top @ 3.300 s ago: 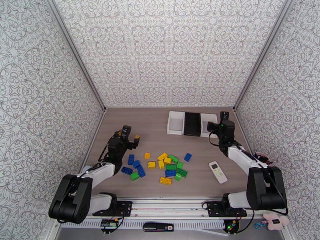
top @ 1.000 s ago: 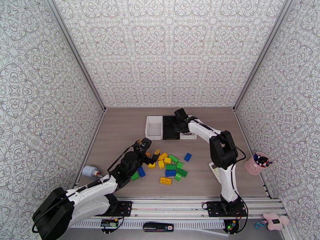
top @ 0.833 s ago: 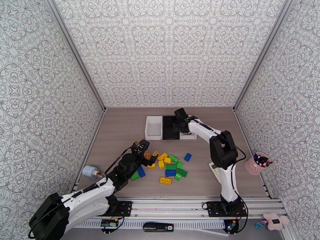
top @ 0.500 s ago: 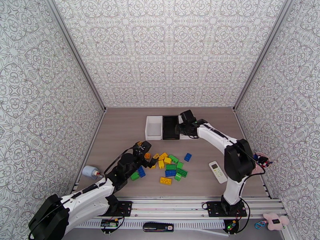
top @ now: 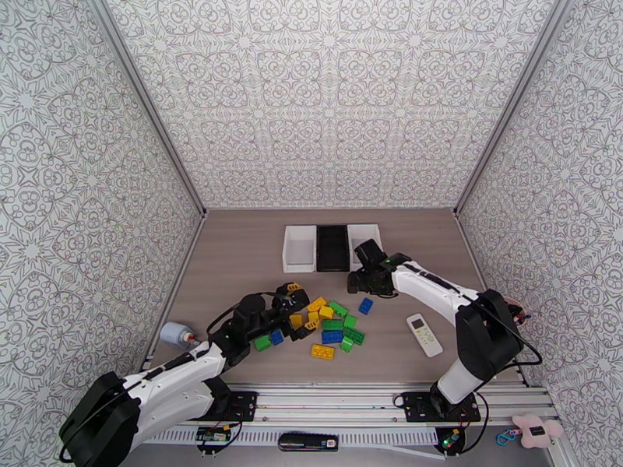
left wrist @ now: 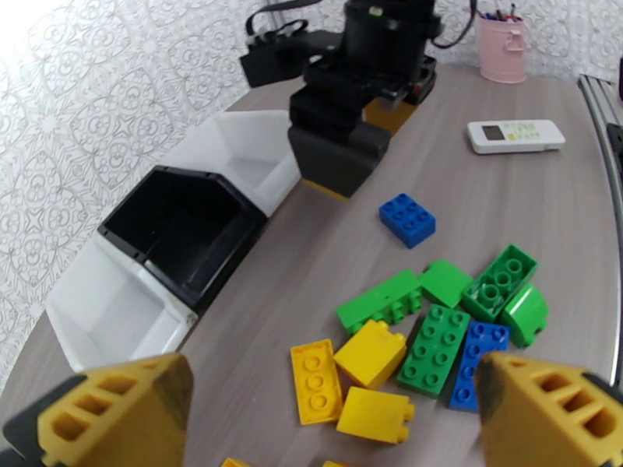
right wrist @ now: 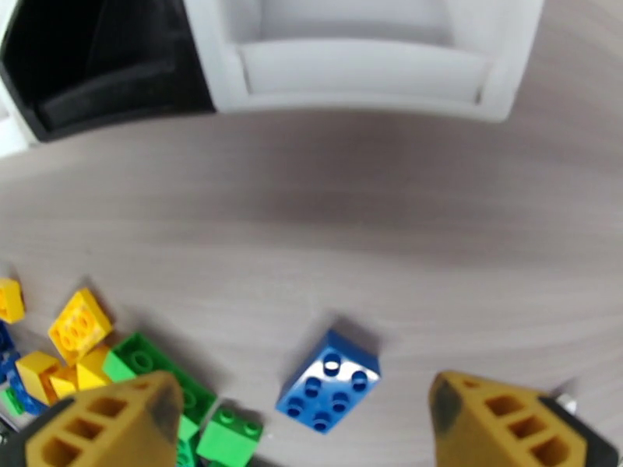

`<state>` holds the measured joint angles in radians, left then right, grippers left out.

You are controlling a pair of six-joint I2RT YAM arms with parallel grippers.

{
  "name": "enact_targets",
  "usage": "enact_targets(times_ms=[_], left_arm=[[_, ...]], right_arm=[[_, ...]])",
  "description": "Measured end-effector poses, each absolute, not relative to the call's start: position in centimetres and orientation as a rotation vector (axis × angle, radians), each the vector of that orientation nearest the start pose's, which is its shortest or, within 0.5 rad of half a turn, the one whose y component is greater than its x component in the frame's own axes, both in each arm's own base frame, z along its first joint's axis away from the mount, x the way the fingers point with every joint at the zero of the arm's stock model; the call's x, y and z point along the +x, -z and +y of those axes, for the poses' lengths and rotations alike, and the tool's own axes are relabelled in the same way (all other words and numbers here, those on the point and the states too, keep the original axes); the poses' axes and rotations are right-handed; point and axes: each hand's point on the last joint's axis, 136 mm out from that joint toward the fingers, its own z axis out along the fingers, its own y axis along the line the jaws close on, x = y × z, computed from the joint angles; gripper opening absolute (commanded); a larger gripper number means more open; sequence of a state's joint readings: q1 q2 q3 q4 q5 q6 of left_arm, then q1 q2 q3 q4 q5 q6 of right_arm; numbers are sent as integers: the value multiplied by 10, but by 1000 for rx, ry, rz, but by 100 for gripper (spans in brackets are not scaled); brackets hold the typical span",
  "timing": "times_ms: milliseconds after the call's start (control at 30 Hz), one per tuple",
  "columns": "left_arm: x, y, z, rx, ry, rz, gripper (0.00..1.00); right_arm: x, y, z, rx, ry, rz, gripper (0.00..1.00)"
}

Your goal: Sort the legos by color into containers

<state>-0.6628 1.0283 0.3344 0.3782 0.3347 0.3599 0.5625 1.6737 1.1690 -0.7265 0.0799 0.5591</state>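
Observation:
Blue, yellow and green legos (top: 331, 322) lie in a loose pile at the table's middle front. One blue lego (top: 365, 305) sits apart on the right of the pile. Three containers stand side by side behind the pile: a white bin (top: 299, 249), a black bin (top: 332, 248) and another white bin (top: 366, 233). My left gripper (top: 302, 307) hovers open over the pile's left side, yellow and green legos (left wrist: 405, 336) ahead of its empty fingers (left wrist: 117, 414). My right gripper (top: 360, 282) is open and empty between the bins and the lone blue lego (right wrist: 329, 380).
A white remote control (top: 424, 335) lies right of the pile. A pink pen cup (left wrist: 502, 48) stands at the far right edge, partly behind the right arm. A small bottle (top: 175, 334) lies near the left wall.
My right gripper has pulled back from the bins toward the pile and opened. The left gripper has shifted right, over the pile's left edge, staying open.

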Motion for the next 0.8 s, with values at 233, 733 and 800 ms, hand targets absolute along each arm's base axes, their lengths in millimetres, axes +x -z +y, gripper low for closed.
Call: enact_targets(times_ms=[233, 733, 800], left_arm=[[225, -152, -257, 1211, 532, 1528, 100], [221, -141, -255, 1249, 531, 1569, 100], [221, -141, -255, 1249, 531, 1569, 100]], right_arm=[[312, -44, 184, 36, -97, 2920, 75], [301, -23, 186, 63, -100, 3008, 52], [300, -21, 186, 70, -98, 3014, 46]])
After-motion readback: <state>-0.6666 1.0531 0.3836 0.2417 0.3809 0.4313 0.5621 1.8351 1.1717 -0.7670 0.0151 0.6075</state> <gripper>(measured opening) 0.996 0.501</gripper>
